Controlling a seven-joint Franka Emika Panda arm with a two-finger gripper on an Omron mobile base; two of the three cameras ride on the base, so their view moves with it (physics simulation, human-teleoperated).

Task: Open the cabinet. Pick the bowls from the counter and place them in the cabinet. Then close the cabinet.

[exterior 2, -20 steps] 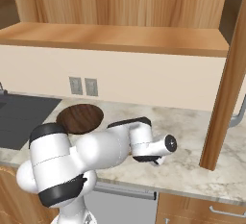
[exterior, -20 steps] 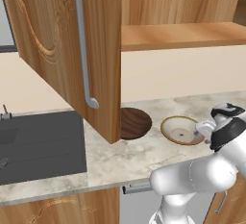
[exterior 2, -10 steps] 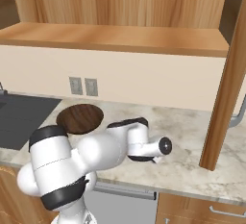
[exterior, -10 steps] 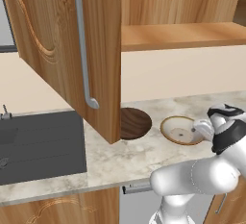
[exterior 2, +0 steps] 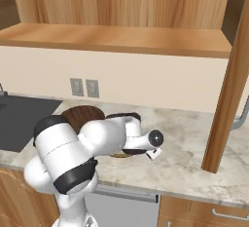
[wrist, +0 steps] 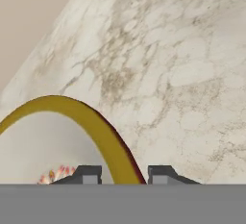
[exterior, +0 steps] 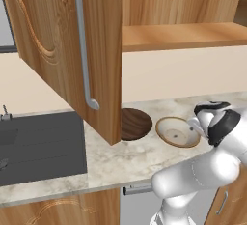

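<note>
Gripper sat low at the tan bowl, one finger inside the rim, one outside, so a pinch could lift it by the edge. Jaws narrow round that rim; couldn't tell if they'd clamped yet. Wood bowl lay just beside on the counter, part hidden by the cabinet door, swung open w/ shelf ready.

You see the marbled worktop carrying two bowls side by side near its back edge: the dark wooden bowl left, the tan speckled bowl right, just apart.
</note>
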